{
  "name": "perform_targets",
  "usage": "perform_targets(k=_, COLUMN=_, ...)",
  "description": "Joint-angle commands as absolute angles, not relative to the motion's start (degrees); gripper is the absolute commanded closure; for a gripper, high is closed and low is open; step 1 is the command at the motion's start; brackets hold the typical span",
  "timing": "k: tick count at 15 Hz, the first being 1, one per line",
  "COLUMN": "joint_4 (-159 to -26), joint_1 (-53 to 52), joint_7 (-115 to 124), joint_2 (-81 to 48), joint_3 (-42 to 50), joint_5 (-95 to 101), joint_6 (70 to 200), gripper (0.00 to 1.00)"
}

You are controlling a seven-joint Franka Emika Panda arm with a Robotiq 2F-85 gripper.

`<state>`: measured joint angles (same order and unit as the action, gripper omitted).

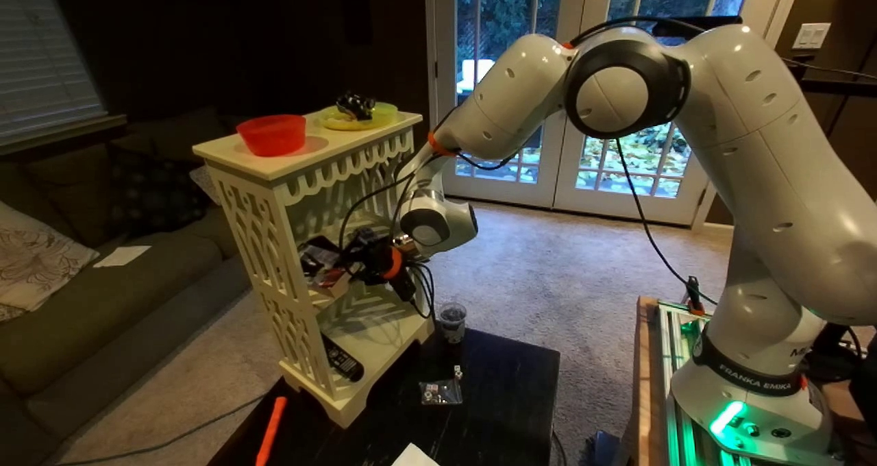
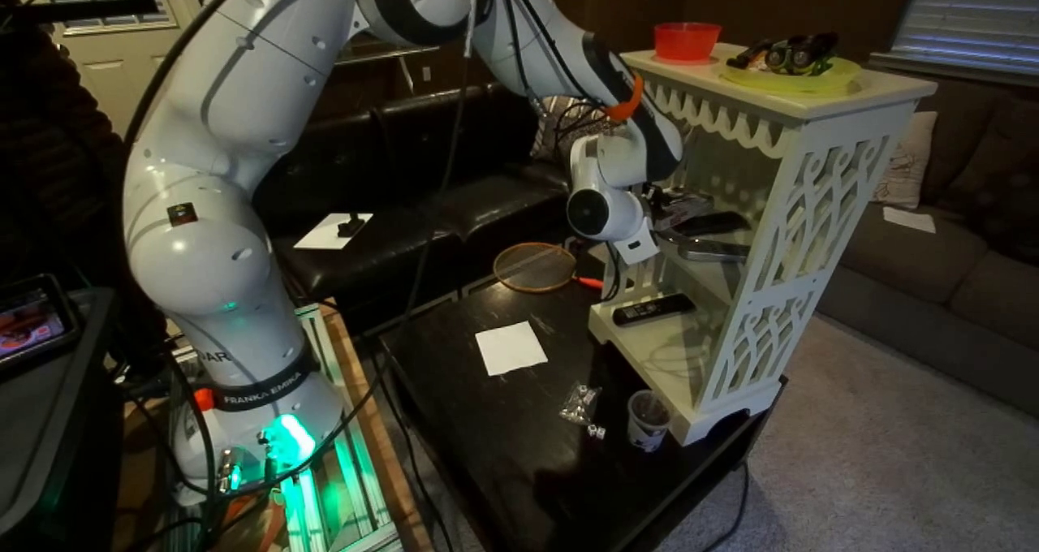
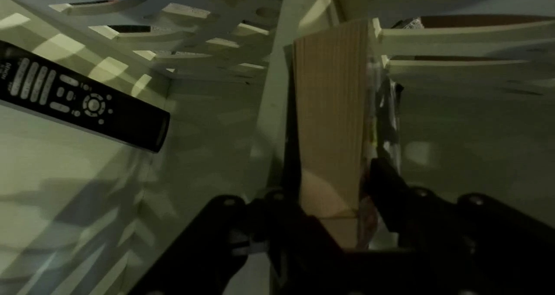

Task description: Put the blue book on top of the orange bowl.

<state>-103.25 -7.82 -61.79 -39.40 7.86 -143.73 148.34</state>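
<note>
On the middle shelf of the cream cabinet, the gripper is clamping the book, its fingers standing part-way apart and lying against both faces, page edges showing between them. The orange bowl is sitting upright on the cabinet top, near a yellow-green plate. The robot arm's base band is reading FRANKA EMIKA; the remote control is bearing lettering, seemingly DENON.
</note>
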Motion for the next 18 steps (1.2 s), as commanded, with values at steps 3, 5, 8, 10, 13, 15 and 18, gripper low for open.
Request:
perform_targets(k=3, joint_4=-102.68, joint_1=-7.06, joint_7=-58.38, joint_2=-38.63, joint_3=9.12, joint_5=-143.5, joint_6=146.97, gripper=0.91)
perform_targets(k=5, joint_4=-104.42, joint_1=-6.43, joint_7=-57.41, joint_2=-36.73, joint_3=9.24, joint_5=-143.51, joint_6=145.5, gripper=0.92)
perform_targets(k=8, joint_4=-110.66, joint_1=-4.81, joint_7=-55.12, joint_2=-32.32, joint_3=8.35, joint_5=-143.55, joint_6=139.86, gripper=0.92)
perform_targets(k=10, joint_4=-116.39, joint_1=-2.81, joint_7=-51.46, joint_2=-28.93, joint_3=7.51, joint_5=-139.73, joint_6=132.91, gripper=0.92)
perform_targets(k=13, joint_4=-124.84, joint_1=0.21, joint_7=-47.3, joint_2=-24.29, joint_3=8.15, joint_5=-132.44, joint_6=122.08, gripper=0.92)
perform_targets(k=15, joint_4=-129.43, joint_1=2.17, joint_7=-46.87, joint_2=-21.59, joint_3=9.61, joint_5=-130.74, joint_6=118.27, gripper=0.92)
perform_targets(k=18, joint_4=-136.02, joint_1=5.09, joint_7=-47.48, joint_2=-17.43, joint_3=12.21, joint_5=-124.69, joint_6=113.61, gripper=0.92)
